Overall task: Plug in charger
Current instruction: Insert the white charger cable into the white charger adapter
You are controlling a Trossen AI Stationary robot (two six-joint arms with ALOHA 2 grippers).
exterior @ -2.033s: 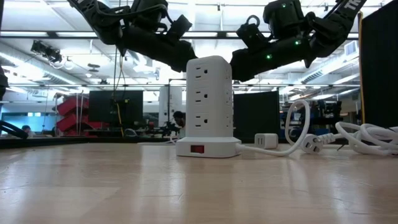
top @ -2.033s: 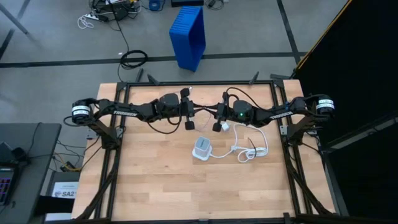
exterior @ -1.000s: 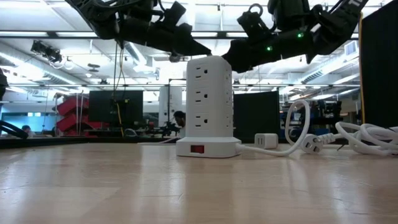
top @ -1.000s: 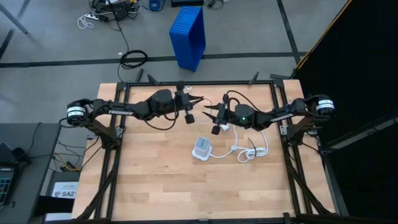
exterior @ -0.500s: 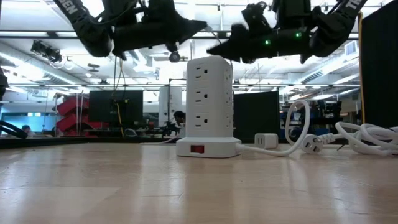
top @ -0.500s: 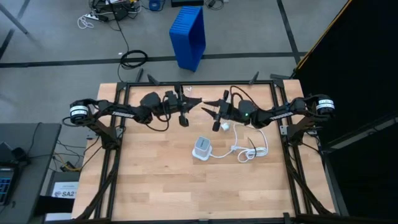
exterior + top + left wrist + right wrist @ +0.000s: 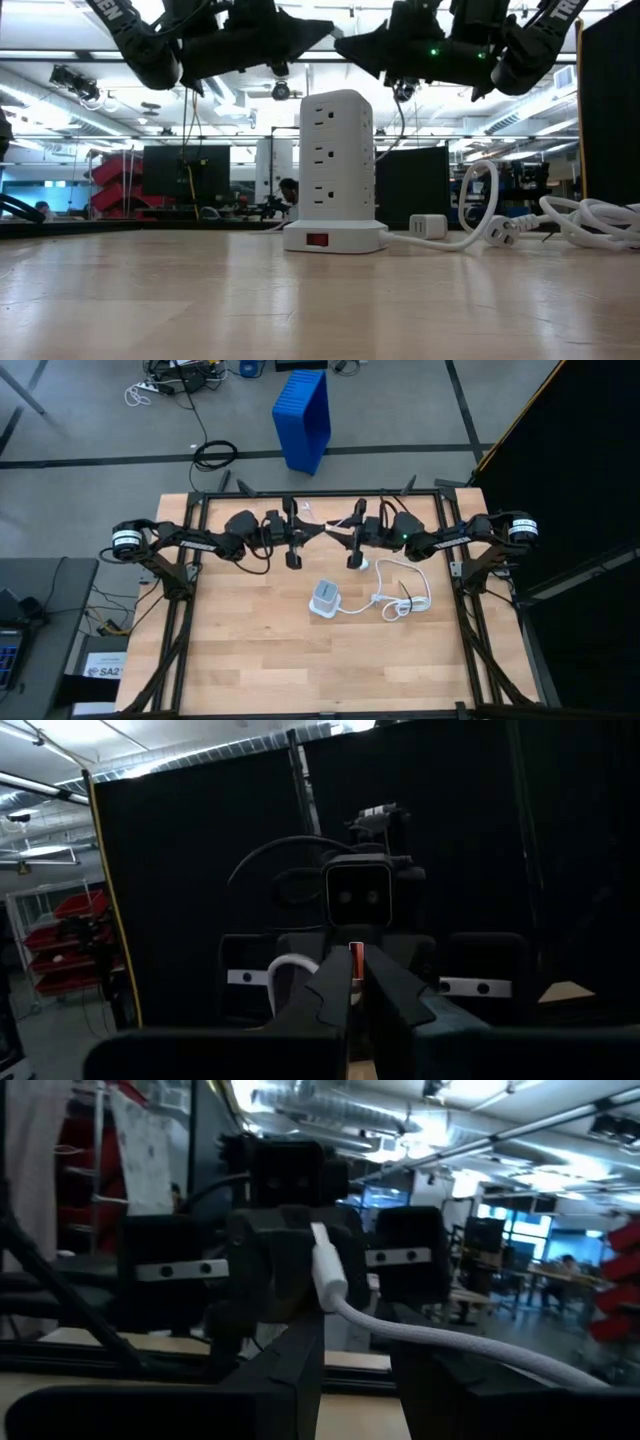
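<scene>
The pale rounded block (image 7: 325, 598) with the thick white coiled cord (image 7: 405, 598) is an upright socket tower (image 7: 336, 170) standing on its base at mid-table. A small white cube charger (image 7: 364, 563) (image 7: 430, 226) lies on the wood behind it. My left gripper (image 7: 316, 528) (image 7: 355, 970) and right gripper (image 7: 337, 528) (image 7: 358, 1340) hover level, tip to tip, above the tower's far side. A thin white cable (image 7: 450, 1342) runs between them. The left fingers are nearly shut around its plug. The right fingers stand apart, and the cable passes over one of them. My left gripper pinches the tip of the thin cable's plug (image 7: 355, 956) between its two fingertips, coming level from the table's left. The plug (image 7: 326, 1265) is lifted clear, and the cable trails away slack past my right gripper. Whether my right gripper touches the cable, I cannot tell.
A black frame (image 7: 200, 510) rails the table's edges. A blue bin (image 7: 303, 418) stands on the floor beyond the far edge. The thick cord's plug (image 7: 500, 232) lies right of the tower. Bare wood (image 7: 300, 670) fills the near half.
Both grippers have risen, tipping from slanting down to level, so that they now point at each other. The left gripper drew slightly toward the table's left. The tower, the cube and the thick cord have stayed put.
</scene>
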